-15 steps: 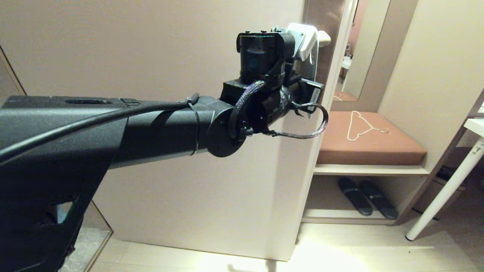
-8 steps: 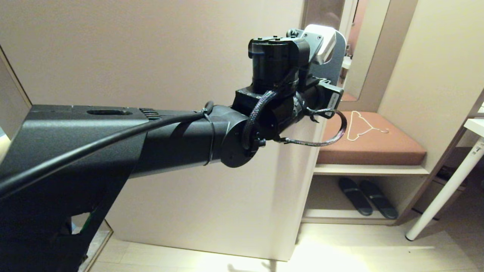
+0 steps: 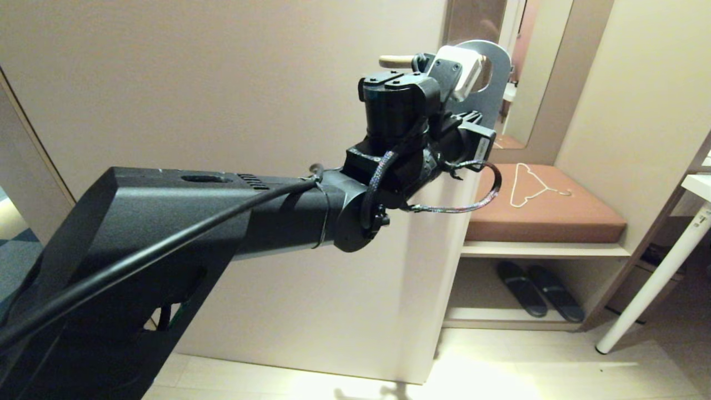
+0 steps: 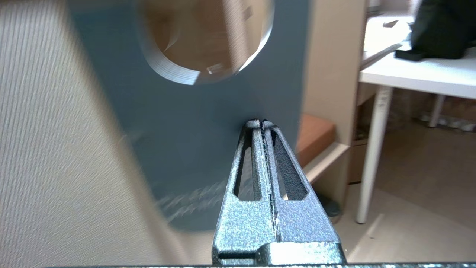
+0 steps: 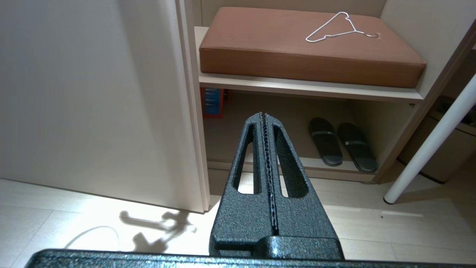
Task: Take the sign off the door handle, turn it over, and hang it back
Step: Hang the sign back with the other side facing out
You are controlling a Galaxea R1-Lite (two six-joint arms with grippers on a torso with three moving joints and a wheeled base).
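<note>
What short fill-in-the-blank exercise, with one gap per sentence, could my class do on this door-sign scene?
1. The left gripper is shut in front of the blue-grey ____.
2. The sign has an oval ____ near its top.
3. A white wire ____ lies on the brown cushion.
4. A pair of dark ____ sits on the shelf under the cushion.

Missing words: sign; hole; hanger; slippers

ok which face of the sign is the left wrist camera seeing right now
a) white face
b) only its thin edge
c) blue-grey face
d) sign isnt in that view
c: in the left wrist view the sign fills the middle as a flat blue-grey panel with its oval hole above, and the left gripper is shut in front of it.
</note>
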